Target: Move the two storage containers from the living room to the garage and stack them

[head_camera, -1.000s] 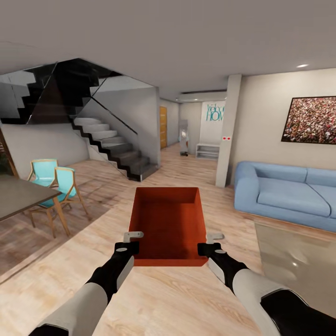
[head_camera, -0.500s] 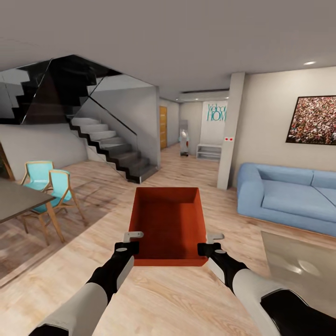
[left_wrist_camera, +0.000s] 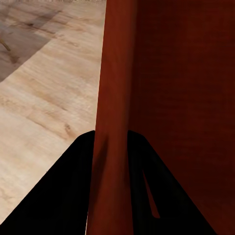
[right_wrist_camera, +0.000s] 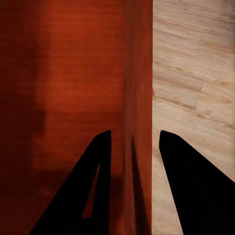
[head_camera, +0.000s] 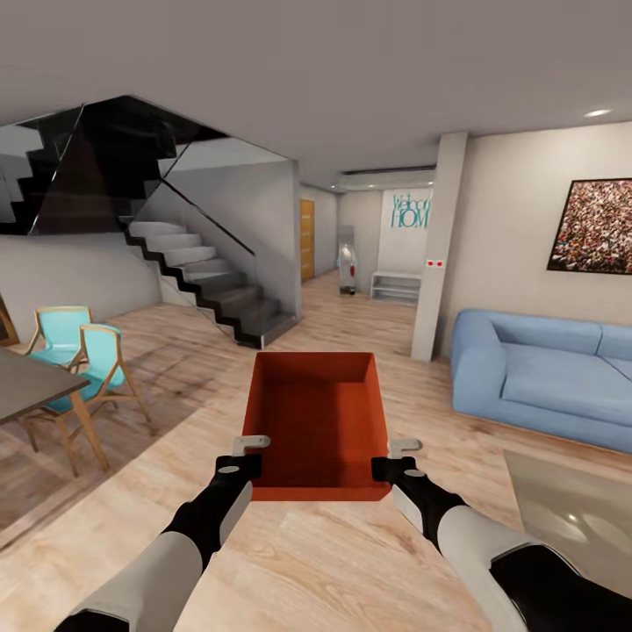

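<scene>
One red-orange storage container [head_camera: 318,421] hangs in front of me, open side up and empty, above the living room's light wood plank floor [head_camera: 307,562]. My left gripper [head_camera: 248,456] is shut on its near left wall and my right gripper [head_camera: 391,458] is open around its near right wall. In the left wrist view the left gripper [left_wrist_camera: 111,139] pinches the thin red wall [left_wrist_camera: 115,73] between dark fingers. The right wrist view shows the right gripper [right_wrist_camera: 134,132] straddling the other wall [right_wrist_camera: 137,63]. The garage is out of view.
A blue sofa [head_camera: 544,377] and a glass-topped coffee table [head_camera: 579,509] lie to the right. A dining table [head_camera: 26,386] with teal chairs [head_camera: 88,351] stands left. Ahead are a staircase [head_camera: 211,290], a pillar [head_camera: 439,246] and a hallway [head_camera: 351,298] between them.
The whole view has shifted: the sofa slid right and the chairs and table slid left, so the camera moved. The container and both grippers keep the same place in the picture.
</scene>
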